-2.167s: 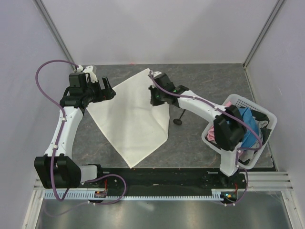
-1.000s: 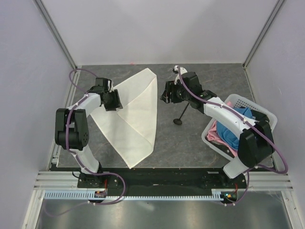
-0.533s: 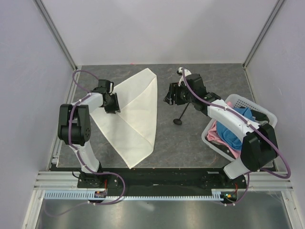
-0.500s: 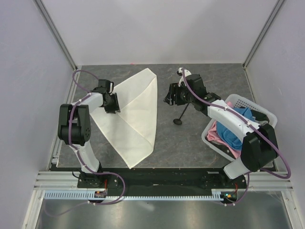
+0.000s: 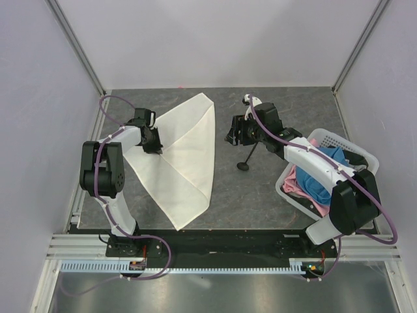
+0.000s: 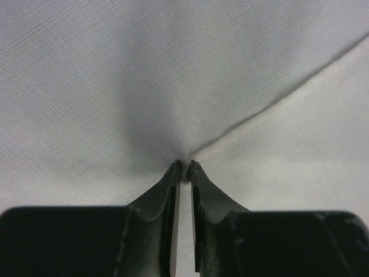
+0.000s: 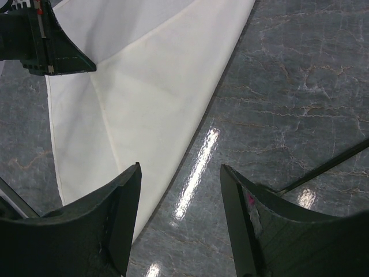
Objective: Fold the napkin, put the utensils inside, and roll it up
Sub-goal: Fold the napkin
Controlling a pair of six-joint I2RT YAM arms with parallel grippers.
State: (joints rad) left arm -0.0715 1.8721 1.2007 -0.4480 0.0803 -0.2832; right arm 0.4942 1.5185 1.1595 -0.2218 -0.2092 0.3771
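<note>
Two layers of the napkin (image 5: 186, 156) now lie where a moment ago there was one. The corner on the right has been carried over, and the flat diamond has become a long folded shape running from the far edge of the table (image 5: 273, 195) down towards the near edge, left of the middle. So I judge the first fold made.

My right claw (image 7: 180, 173) has let go and backed off to the right. It is partly open with nothing in it, clear of the napkin's right border. My left claw (image 6: 184, 167) has meanwhile narrowed from wide to almost closed. In its own wrist view only a sliver of gap remains, and the cloth puckers into the fingertips where the folded layer's border crosses the lower one, so I read it as a pinch on the napkin. That grip should allow a second fold or some tidying.

The utensil (image 5: 246, 156) lies untouched, right of the middle of the table and apart from the napkin.

My left arm is bent sharply, elbow by the left edge, forearm reaching low to the napkin's left side. My right arm stretches from the near right towards the far middle, its wrist above the utensil's handle.
</note>
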